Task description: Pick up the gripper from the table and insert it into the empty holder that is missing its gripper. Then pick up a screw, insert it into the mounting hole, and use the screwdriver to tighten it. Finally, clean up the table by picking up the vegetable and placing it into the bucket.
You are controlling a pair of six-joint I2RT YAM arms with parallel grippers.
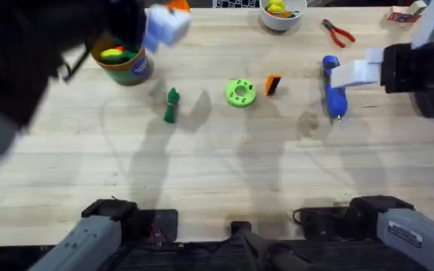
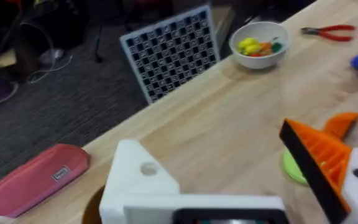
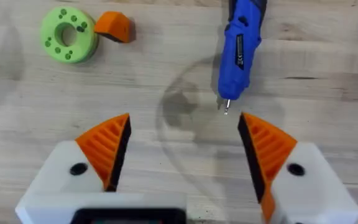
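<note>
The small orange gripper (image 1: 273, 84) (image 3: 114, 26) lies on the table beside a green disc (image 1: 240, 92). The blue screwdriver (image 1: 333, 86) (image 3: 240, 50) lies to its right, thin tip toward me. My right gripper (image 1: 353, 74) (image 3: 184, 121) hovers open just off that tip, both orange pads in place. My left gripper (image 1: 164, 26) (image 2: 210, 140) is raised at the far left near the bucket (image 1: 123, 62), open and holding nothing. One of its fingers is the bare white holder (image 2: 135, 180); the other carries an orange pad. The dark-green vegetable (image 1: 172, 105) lies in front of the bucket.
A white bowl (image 1: 282, 13) of toys and red-handled pliers (image 1: 337, 31) sit at the far edge. The bucket holds yellow and green toys. A checkerboard panel (image 2: 169, 53) lies past the table's far edge, and a pink pouch lies on the table at that edge. The near half of the table is bare wood.
</note>
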